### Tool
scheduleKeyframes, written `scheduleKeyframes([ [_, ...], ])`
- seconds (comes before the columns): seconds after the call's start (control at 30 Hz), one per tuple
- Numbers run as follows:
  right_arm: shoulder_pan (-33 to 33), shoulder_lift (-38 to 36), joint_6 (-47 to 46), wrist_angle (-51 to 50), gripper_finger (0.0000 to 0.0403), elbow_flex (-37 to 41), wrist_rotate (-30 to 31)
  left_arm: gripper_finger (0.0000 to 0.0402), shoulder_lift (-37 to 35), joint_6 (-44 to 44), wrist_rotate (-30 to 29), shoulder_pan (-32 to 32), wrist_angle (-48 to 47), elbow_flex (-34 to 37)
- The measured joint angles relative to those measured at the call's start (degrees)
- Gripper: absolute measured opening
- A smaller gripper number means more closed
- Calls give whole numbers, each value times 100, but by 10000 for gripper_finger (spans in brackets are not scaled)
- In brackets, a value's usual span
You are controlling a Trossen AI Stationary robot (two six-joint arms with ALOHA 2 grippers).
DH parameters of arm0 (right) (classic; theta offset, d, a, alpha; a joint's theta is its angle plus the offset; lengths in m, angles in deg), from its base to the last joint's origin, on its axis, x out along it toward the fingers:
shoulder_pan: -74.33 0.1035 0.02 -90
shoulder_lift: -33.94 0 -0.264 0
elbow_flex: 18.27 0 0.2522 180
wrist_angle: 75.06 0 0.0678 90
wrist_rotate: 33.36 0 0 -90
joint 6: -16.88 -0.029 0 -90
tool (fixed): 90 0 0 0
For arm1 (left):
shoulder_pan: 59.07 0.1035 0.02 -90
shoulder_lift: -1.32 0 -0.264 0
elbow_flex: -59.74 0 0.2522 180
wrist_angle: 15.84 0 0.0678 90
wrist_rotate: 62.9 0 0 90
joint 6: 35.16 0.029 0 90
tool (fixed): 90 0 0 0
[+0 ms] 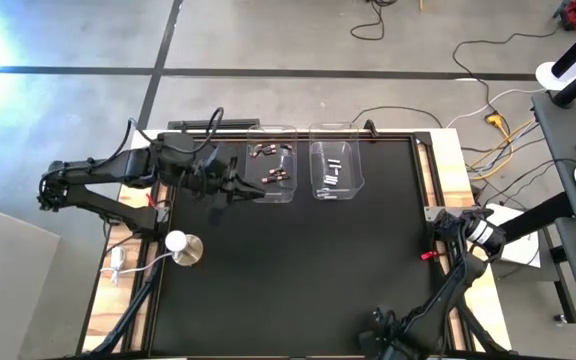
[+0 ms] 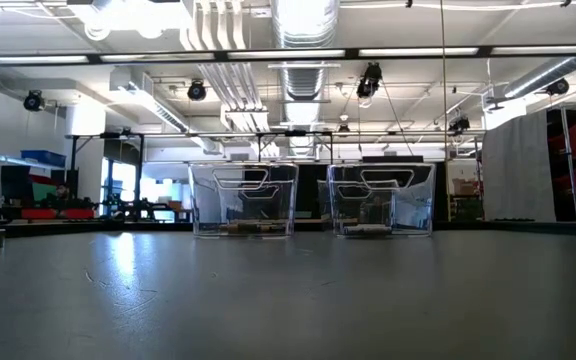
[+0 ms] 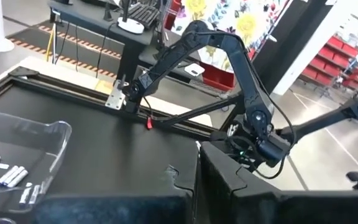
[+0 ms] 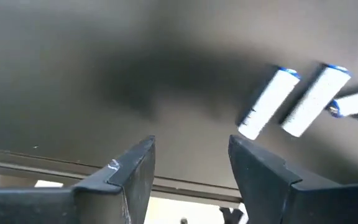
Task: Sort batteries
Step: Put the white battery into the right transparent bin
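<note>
Loose silvery batteries (image 4: 267,102) lie side by side on the dark surface just ahead of the right gripper (image 4: 191,168), at the tabletop's near edge. Their long axes run diagonal and sit off to one finger's side. Its fingers are apart and empty; the left gripper (image 1: 236,188) is closed on nothing by the far-edge bins (image 1: 286,190), so the right arm is nearer.

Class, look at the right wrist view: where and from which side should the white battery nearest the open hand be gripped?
Probably mid-barrel, across its narrow width. The white battery lies flat on the dark surface, so the right hand should come straight down and clasp its long sides, using the gap beside the neighbouring battery.
</note>
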Motion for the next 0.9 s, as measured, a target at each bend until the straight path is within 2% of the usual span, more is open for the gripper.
scheduleKeyframes([
  [0.33,52,-68,-30,-374,196,58,-242,0,-4,160,15,-28,-39,0],
  [0.53,50,-105,-28,-297,196,235,-242,0,-4,152,286,-34,-30,0],
  [0.73,38,-105,-25,-82,190,533,-242,0,-140,66,-612,-36,-28,-77],
  [0.9,-10,-133,-23,279,178,731,-251,0,-285,430,-646,-39,-91,-557],
])
